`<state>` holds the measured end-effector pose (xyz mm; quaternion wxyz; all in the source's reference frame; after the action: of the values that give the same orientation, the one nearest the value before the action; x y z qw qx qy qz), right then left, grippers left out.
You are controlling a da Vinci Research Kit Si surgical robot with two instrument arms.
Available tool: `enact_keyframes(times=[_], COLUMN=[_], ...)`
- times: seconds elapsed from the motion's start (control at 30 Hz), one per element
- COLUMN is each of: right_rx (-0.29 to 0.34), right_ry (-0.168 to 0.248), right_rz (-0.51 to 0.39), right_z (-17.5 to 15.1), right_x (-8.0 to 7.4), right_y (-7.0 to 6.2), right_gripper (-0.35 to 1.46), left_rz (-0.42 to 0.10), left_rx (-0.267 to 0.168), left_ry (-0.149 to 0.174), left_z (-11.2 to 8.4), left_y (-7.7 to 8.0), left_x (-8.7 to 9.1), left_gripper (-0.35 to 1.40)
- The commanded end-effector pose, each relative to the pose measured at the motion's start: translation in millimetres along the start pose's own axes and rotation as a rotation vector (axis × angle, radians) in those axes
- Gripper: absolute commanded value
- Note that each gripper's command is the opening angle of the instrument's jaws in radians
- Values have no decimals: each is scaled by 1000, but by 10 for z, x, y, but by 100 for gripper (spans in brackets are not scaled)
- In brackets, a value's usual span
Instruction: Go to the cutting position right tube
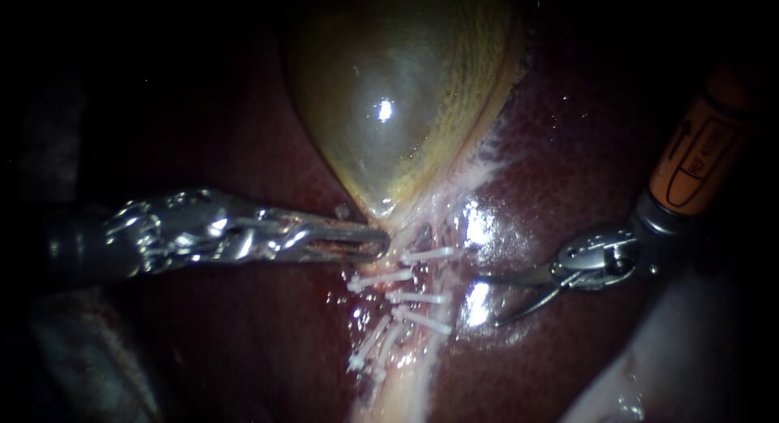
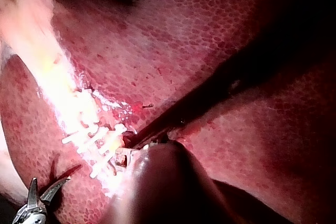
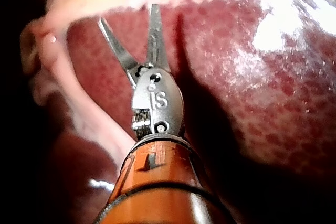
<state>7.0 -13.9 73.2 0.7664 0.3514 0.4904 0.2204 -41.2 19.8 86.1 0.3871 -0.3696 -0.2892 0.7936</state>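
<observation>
Nearest us, the pale, glistening stalk of tubes runs down the middle of the dark red, wet liver [image 1: 568, 147], crossed by a crowd of small white clips [image 1: 418, 297]. We take the right tube [image 1: 411, 308] to be the strand on the stalk's right edge, with bare stretches between its clips.

Just beside it, clear of the clips, our right instrument [image 1: 488, 297], orange-shafted with two thin steel blades, hovers with its blades parted and empty, the lower one close over the liver's surface.

Beyond, our left instrument [image 1: 381, 244], a silver grasper, appears clamped on the narrow neck of the yellow-green, glossy gallbladder [image 1: 398, 90], holding the stalk taut.

The dangers we see:
- The clips sit so close together that a blade may ride onto one and loosen it.
- The other tube lies against this one and could be nicked.
- The low blade may score the liver.
- If the left grip slips, the stalk slackens and our target shifts.
</observation>
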Motion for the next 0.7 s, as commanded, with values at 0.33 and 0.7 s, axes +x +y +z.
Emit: enact_keyframes(times=[0.33,0.7], right_rx=[4,2], right_ry=[9,4], right_rz=[131,235], right_z=[10,28], right_x=[-4,-18], right_y=[-6,-6], right_gripper=[108,113], left_rz=[1,47], left_rx=[-6,-2], left_ry=[-2,-36], left_z=[-7,-23], left_y=[1,8], left_x=[0,1], left_gripper=[-35,-35])
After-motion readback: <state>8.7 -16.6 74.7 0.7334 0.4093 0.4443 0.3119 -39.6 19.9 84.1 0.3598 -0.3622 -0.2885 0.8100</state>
